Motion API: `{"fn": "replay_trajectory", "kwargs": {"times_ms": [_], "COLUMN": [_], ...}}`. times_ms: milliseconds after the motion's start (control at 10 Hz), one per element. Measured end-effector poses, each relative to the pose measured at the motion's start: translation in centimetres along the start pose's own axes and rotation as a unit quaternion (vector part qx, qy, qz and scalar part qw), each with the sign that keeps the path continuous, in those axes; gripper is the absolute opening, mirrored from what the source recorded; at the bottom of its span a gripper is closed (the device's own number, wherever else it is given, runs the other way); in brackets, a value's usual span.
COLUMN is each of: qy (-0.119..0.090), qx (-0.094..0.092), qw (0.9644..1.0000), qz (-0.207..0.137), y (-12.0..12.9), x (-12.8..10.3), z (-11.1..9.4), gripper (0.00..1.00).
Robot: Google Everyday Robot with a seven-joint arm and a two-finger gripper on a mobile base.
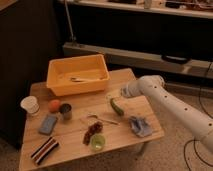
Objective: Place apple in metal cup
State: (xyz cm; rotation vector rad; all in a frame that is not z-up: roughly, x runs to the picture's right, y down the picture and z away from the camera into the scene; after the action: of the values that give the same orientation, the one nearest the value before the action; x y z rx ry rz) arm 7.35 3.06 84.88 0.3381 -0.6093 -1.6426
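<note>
Apple is sitting on the worktop near its 9 o'clock edge. The white cup is standing at the apple's 9 o'clock and the metal cup at its 4 o'clock. The apple is lying just beside the metal cup; whether the two are touching cannot be told. The metal cup is standing upright with its mouth facing up.

The tool is hovering over the 2 o'clock part of the worktop. It is sitting off the 5 o'clock corner of the yellow bin, close to a green elongated item, and well apart from the apple. Its jaws are standing apart and are gripping nothing.

Handling judgement: the apple is likely behaving as a light, rigid, smooth-skinned ball, so it is prone to rolling or slipping if pinched off-centre. Take hold from above, across its widest girth, with the jaws lying along the 12-to-6 line so that neither one is fouling the neighbouring cups. The apple is looking about as wide as the cup mouth, so the release is calling for careful centring.
</note>
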Motion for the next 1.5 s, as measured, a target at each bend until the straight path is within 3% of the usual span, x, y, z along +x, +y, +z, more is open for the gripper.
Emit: {"fn": "replay_trajectory", "kwargs": {"times_ms": [1500], "qy": [0.0], "qx": [-0.004], "qw": [0.9999], "qz": [-0.013], "y": [-0.7], "x": [0.45], "z": [0.09], "gripper": [0.8]}}
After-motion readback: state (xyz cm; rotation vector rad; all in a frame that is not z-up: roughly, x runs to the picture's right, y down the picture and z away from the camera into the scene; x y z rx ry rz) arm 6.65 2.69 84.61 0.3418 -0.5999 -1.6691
